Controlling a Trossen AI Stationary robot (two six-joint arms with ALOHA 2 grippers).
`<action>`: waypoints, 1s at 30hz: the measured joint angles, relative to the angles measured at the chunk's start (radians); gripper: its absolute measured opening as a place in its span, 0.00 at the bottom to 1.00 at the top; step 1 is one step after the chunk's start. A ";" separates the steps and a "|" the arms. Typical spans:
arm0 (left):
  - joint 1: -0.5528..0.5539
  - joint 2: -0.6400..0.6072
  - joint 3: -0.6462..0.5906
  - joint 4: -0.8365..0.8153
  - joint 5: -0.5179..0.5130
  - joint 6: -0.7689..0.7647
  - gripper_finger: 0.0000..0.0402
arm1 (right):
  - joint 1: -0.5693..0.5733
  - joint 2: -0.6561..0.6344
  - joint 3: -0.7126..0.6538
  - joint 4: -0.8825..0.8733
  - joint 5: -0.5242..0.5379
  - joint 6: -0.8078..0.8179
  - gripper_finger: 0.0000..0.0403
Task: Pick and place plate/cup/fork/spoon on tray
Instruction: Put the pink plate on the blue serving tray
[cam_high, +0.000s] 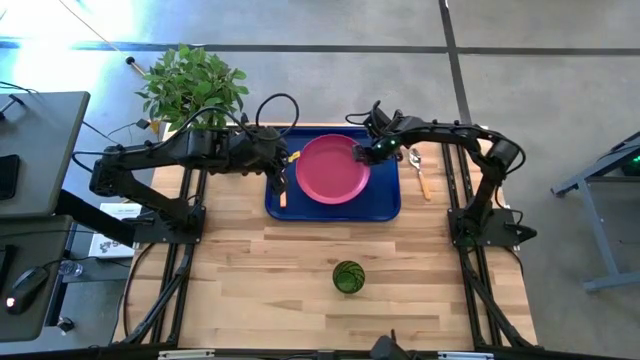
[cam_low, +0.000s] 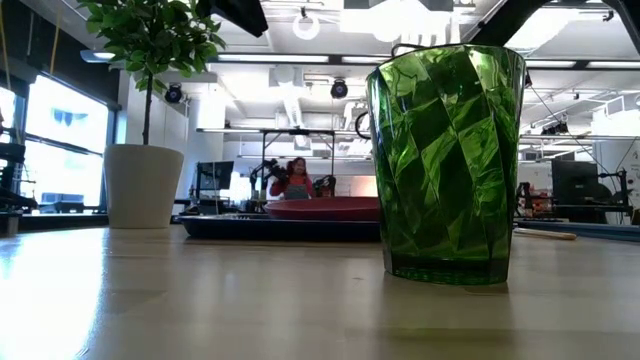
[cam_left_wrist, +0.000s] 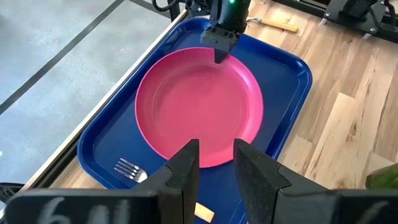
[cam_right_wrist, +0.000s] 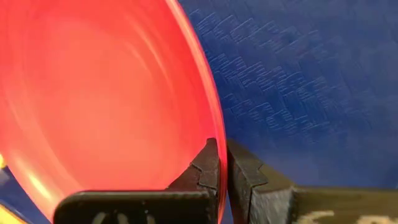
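Right gripper (cam_right_wrist: 222, 163) pinches the plate (cam_high: 331, 169) rim; plate and fork (cam_left_wrist: 129, 169) lie in the tray (cam_high: 388, 203).

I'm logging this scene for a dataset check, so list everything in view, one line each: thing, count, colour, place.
tray: one, dark blue, far middle of the table.
plate: one, pink, on the tray, rim pinched by the right end effector.
fork: one, silver tines, tan-orange handle, on the tray's left part beside the plate.
spoon: one, silver bowl, tan-orange handle, on the table right of the tray.
cup: one, green, upright on the table's near middle.
potted plant: one, green, far-left corner.
table: one, light wood.
left end effector: open, over the tray's left part.
right end effector: shut on the plate's rim.
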 joint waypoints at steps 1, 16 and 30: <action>0.000 0.000 0.000 0.000 0.000 0.000 0.22 | 0.004 0.000 0.000 -0.002 0.001 0.008 0.00; 0.000 0.000 0.000 0.000 0.001 0.000 0.22 | 0.053 0.000 0.000 -0.009 0.047 0.061 0.00; 0.000 0.000 0.000 0.000 0.002 0.000 0.22 | 0.076 0.000 0.000 -0.049 0.058 0.068 0.00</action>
